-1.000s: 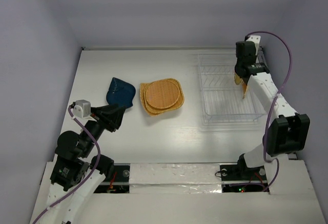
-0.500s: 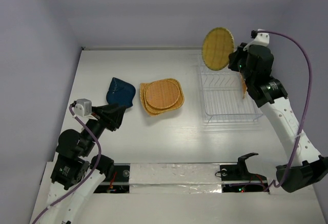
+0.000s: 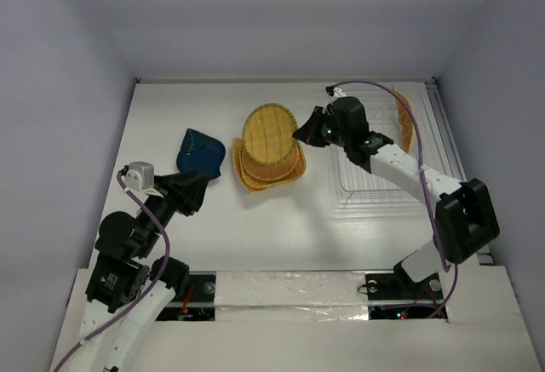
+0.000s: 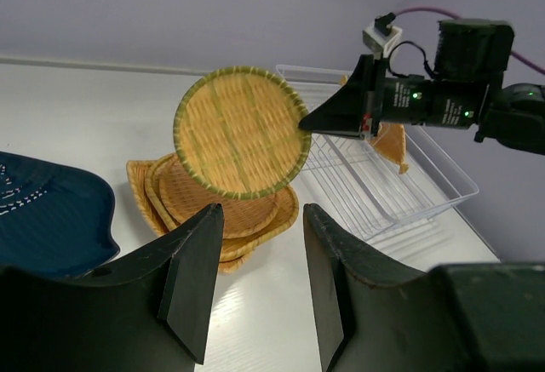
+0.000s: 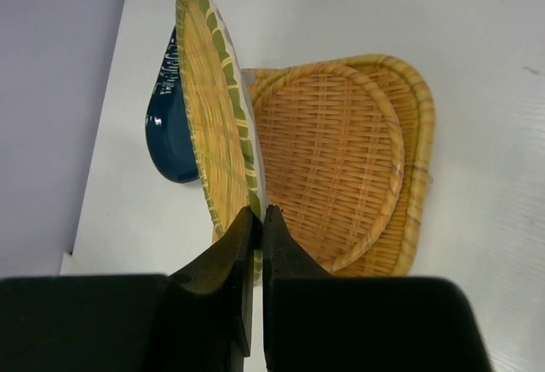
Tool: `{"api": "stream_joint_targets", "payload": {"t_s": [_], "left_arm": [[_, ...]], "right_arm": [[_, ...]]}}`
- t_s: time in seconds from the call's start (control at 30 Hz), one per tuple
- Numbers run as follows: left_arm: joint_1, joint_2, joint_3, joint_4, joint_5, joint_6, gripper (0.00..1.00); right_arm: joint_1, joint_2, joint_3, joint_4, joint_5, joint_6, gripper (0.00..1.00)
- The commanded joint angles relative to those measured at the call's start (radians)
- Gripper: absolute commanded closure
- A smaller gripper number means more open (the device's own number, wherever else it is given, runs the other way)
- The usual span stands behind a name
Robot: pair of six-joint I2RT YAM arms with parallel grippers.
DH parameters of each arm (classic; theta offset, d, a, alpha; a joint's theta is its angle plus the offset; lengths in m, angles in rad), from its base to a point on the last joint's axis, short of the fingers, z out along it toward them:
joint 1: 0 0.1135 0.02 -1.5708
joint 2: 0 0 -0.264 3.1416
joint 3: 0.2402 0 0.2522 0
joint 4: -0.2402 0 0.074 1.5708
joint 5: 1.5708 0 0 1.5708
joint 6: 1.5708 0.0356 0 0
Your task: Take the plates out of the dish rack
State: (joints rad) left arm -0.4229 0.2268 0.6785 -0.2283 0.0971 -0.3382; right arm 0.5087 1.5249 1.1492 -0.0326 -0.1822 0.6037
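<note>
The white surface (image 3: 170, 108) carries everything. At its right side lies the clear wire rack (image 3: 366, 189), the largest item. One leaf-shaped orange plate (image 3: 403, 121) stands on edge in its far part. Left of the rack, near the middle of the surface, sits a stack of orange plates (image 3: 271, 172), a round one on top of rounded squares. Just left of that stack lies the dark blue plate (image 3: 202, 152), flat on the surface.

Above the stack the round yellow-green plate (image 3: 271, 134) is held off the surface, tilted close to upright. The right tool (image 5: 258, 219) is clamped tight on that plate's rim, its two fingers nearly meeting with the edge pinched between them. The right arm reaches out from the rack side across to the stack.

The left tool (image 4: 261, 219) hangs near the blue plate's front edge, its fingers spread wide with nothing between them.
</note>
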Motion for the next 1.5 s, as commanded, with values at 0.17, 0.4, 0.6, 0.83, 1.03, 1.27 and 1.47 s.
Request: {"api": "stream_joint_targets", "payload": {"t_s": [0.17, 0.4, 0.6, 0.83, 1.03, 1.27, 1.47], "left_arm": [[0.013, 0.014, -0.008, 0.049, 0.007, 0.004, 0.61], [0.013, 0.016, -0.008, 0.052, 0.012, 0.004, 0.61], [0.013, 0.014, -0.008, 0.05, 0.012, 0.004, 0.61], [0.013, 0.008, -0.008, 0.05, 0.012, 0.004, 0.61], [0.013, 0.0, -0.007, 0.049, 0.007, 0.004, 0.61], [0.013, -0.012, -0.007, 0.047, 0.007, 0.004, 0.61], [0.004, -0.04, -0.008, 0.05, 0.007, 0.004, 0.6]], "right_arm": [[0.031, 0.076, -0.078, 0.321, -0.099, 0.171, 1.0], [0.031, 0.1, -0.131, 0.313, -0.059, 0.177, 1.0], [0.031, 0.104, -0.148, 0.275, -0.02, 0.169, 0.83], [0.031, 0.055, -0.17, 0.197, 0.079, 0.133, 0.53], [0.031, -0.034, -0.171, 0.125, 0.154, 0.094, 0.51], [0.016, -0.247, -0.112, -0.102, 0.533, -0.054, 1.0], [-0.217, -0.266, -0.057, -0.268, 0.756, -0.195, 1.0]]}}
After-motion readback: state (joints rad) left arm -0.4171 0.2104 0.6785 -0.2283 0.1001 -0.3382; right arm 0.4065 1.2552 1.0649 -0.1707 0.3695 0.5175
